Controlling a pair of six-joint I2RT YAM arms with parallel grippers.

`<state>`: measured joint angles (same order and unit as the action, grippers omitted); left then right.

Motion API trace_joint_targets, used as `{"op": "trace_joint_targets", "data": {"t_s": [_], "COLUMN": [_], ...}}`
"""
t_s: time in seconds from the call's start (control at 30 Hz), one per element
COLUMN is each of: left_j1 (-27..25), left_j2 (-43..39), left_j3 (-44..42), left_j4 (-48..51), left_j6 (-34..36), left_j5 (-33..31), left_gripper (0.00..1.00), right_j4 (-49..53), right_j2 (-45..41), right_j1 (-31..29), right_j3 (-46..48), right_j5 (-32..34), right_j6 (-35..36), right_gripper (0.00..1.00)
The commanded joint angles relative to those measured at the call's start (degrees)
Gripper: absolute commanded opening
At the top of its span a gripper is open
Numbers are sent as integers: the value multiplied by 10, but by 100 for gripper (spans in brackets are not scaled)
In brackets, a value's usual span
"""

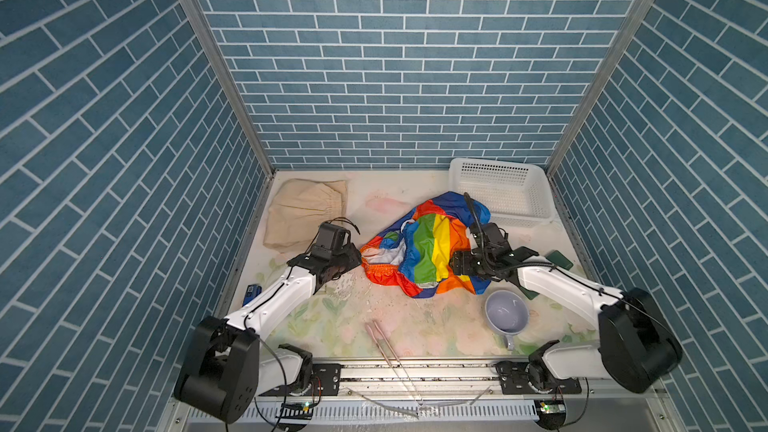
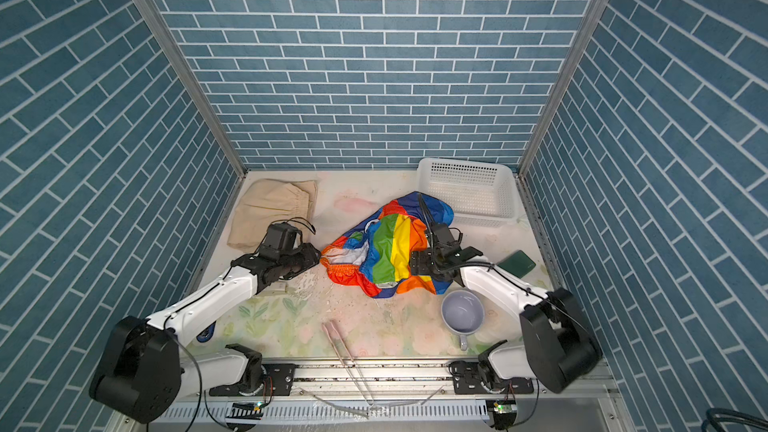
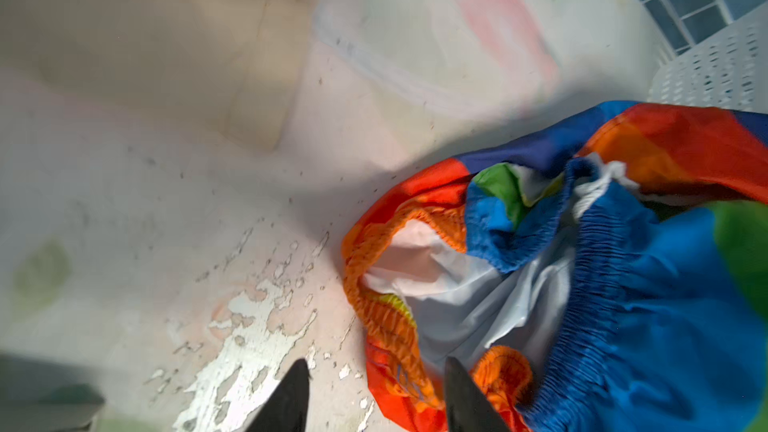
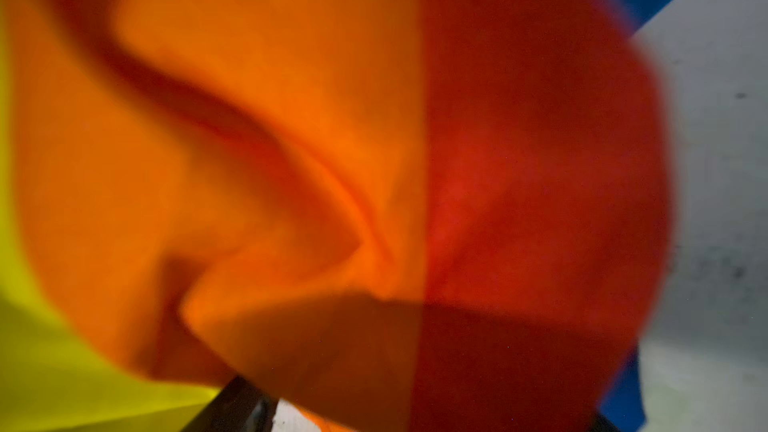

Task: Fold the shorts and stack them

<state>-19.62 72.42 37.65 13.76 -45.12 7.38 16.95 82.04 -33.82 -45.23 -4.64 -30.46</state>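
Rainbow shorts (image 1: 424,243) crumpled, waistband opening facing left gripper (image 3: 376,363); beige shorts (image 1: 299,214) flat.

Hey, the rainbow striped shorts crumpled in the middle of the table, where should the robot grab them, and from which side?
Probably the gathered orange waistband of the rainbow shorts, taken from the left. It is a thick elastic rim gaping open toward the left claw, whose fingers stand apart right beside it. The striped panels elsewhere are bunched with no clear edge.

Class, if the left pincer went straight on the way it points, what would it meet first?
Probably the rainbow shorts, at their orange waistband just ahead of the left pincer; depth unclear.
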Motion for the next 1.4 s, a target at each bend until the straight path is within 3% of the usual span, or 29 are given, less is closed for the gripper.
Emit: {"op": "trace_joint_targets", "data": {"t_s": [0.0, 0.2, 0.37, 0.47, 0.73, 0.87, 0.9, 0.93, 1.0, 1.03, 1.1, 1.27, 1.37], "left_j1": [3, -3, -15, -26, -64, -76, -80, -82, -85, -87, -91, -95, -94], "left_j2": [14, 22, 33, 50, 110, 143, 153, 162, 177, 182, 185, 148, 100], "left_j3": [-14, -18, -4, 10, 52, 75, 81, 84, 87, 88, 91, 93, 94], "left_j4": [-44, -62, -64, -71, -81, -64, -58, -57, -66, -71, -73, -50, 10], "left_j6": [-20, -31, -27, -24, -18, -14, -11, -8, -11, -12, -13, -3, 24], "left_j5": [28, 37, 36, 38, 29, 19, 16, 17, 27, 31, 33, 12, -45], "left_gripper": [69, 82, 86, 87, 85, 82, 79, 68, 32, 19, 3, 0, 0], "right_j4": [-14, -40, -60, -52, 3, 39, 45, 51, 57, 56, 50, 46, 48], "right_j2": [64, 154, 143, 102, -98, -169, -179, -187, -193, -194, -191, -180, -176], "right_j1": [-54, -141, -151, -150, -133, -99, -89, -78, -64, -62, -61, -61, -60], "right_j3": [-54, -109, -102, -90, -6, 30, 37, 43, 51, 55, 59, 48, 41], "right_j5": [-28, -43, -46, -21, 138, 161, 161, 157, 148, 146, 143, 132, 142], "right_j6": [-21, -43, -40, -18, 22, 15, 10, 4, -6, -7, -10, -6, -1], "right_gripper": [85, 85, 84, 85, 85, 86, 86, 86, 86, 86, 86, 85, 85]}}
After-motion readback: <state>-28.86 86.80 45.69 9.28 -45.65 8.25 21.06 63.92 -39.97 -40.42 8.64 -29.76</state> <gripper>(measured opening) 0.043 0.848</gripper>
